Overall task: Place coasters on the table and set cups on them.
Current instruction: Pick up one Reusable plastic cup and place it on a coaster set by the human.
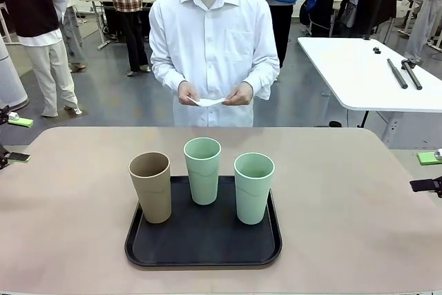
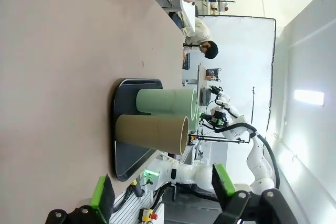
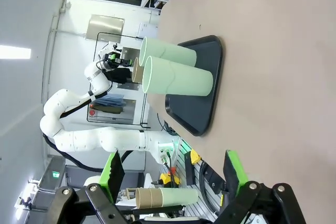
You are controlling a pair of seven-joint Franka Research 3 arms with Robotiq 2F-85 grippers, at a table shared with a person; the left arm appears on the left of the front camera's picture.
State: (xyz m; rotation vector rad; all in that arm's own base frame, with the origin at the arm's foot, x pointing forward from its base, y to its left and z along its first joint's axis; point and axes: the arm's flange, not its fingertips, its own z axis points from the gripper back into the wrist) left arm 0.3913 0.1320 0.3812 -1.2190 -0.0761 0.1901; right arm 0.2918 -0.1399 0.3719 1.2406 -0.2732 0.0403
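Three cups stand upright on a black tray (image 1: 204, 250) on the table (image 1: 345, 205): a tan cup (image 1: 150, 186) on the left, a mint cup (image 1: 202, 169) in the middle and farther back, another mint cup (image 1: 253, 187) on the right. Across the table a person holds the white coasters (image 1: 209, 101) in both hands, above the far edge. My left gripper (image 1: 17, 139) is open at the table's left edge, my right gripper (image 1: 427, 172) open at the right edge, both far from the tray. The left wrist view shows the tan cup (image 2: 152, 132) nearest, the right wrist view a mint cup (image 3: 178, 82).
A white table (image 1: 373, 67) with black rods stands at the back right. Other people stand farther off. Bare tabletop lies all around the tray (image 2: 128, 163). In the right wrist view, stacked spare cups (image 3: 163, 196) lie low beside the robot base.
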